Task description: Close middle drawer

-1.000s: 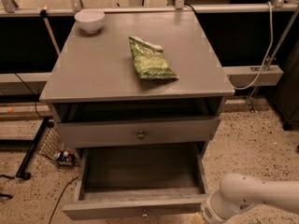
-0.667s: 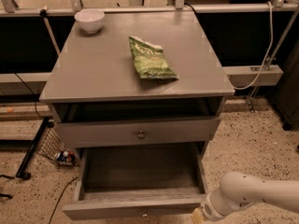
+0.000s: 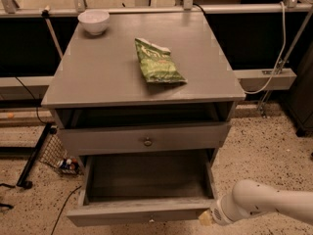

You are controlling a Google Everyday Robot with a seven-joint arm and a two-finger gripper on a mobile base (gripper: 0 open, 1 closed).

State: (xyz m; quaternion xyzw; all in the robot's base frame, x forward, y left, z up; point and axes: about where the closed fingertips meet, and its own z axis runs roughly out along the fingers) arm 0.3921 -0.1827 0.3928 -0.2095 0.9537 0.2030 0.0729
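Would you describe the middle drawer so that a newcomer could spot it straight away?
Find the grey cabinet with a white bowl and green snack bag on top. Under its barely open upper drawer sits the middle drawer, with the gripper by its front right corner. Unlike that neighbour, it is pulled far out, showing a bare grey interior.
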